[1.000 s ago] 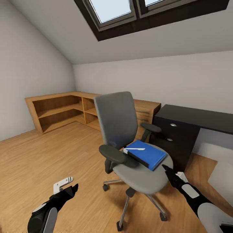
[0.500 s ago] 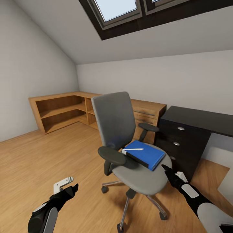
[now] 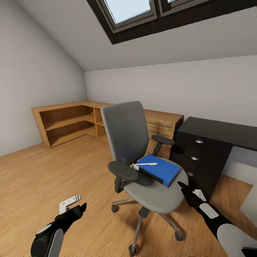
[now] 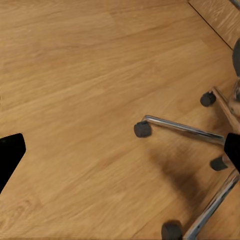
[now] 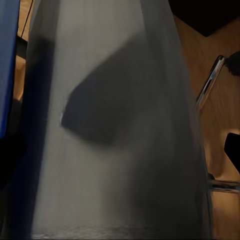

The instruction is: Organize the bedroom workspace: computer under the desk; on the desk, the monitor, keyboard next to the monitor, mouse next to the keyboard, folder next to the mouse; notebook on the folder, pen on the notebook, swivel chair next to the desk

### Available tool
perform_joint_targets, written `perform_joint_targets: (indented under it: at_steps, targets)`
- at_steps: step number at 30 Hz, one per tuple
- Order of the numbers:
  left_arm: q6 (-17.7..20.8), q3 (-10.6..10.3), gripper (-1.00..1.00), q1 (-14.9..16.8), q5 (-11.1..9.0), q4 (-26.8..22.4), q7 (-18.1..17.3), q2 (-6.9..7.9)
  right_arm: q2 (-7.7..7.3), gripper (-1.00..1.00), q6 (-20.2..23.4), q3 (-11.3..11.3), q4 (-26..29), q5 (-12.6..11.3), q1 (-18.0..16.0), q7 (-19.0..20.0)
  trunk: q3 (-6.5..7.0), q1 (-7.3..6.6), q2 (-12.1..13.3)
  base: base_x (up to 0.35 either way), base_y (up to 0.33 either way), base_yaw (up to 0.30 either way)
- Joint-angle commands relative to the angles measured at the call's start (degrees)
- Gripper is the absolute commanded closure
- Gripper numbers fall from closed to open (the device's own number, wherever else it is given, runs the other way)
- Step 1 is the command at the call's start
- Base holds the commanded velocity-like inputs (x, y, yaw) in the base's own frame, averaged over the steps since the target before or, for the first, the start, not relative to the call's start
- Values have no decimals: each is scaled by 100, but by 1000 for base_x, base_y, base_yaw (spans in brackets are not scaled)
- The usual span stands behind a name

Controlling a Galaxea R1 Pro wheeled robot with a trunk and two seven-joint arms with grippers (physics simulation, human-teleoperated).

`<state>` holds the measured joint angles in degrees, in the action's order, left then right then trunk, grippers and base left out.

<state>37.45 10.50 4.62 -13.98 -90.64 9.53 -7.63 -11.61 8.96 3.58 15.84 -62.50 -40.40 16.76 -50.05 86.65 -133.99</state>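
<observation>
Blue folder (image 3: 159, 170) with white pen (image 3: 147, 164) lay on the swivel chair (image 3: 142, 157); right claw (image 3: 185, 188) near its right edge, left claw (image 3: 75, 207) apart; right's state unclear.

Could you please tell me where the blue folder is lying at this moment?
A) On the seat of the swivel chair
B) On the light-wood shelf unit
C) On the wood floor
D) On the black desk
A: in the head view the blue folder lies flat on the grey seat of the swivel chair, with the white pen on top, beside the black desk.
</observation>
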Motion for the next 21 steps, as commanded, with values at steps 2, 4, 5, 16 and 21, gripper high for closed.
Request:
perform_joint_targets:
  at_steps: [2,4,5,16,21]
  targets:
    - [26,5,-100,4,-61,-7,40,-7,1,-100,48,37,5,-34,-3,7,-6,-3,-3,-200,0,0]
    - [26,5,-100,4,-61,-6,40,-5,1,-100,55,37,13,-38,-3,0,-6,-3,-3,-252,0,0]
    - [30,5,-100,4,-61,-6,40,-3,1,-100,53,37,16,-39,-3,-7,-6,-3,-3,-292,0,0]
    - [34,5,-100,4,-61,-6,40,-1,46,-100,44,28,6,-37,-3,-15,-6,-3,-3,-82,0,165]
    - [20,5,-100,4,-54,-6,61,-2,53,-100,44,28,8,-27,-3,-5,-6,-3,-3,0,0,274]
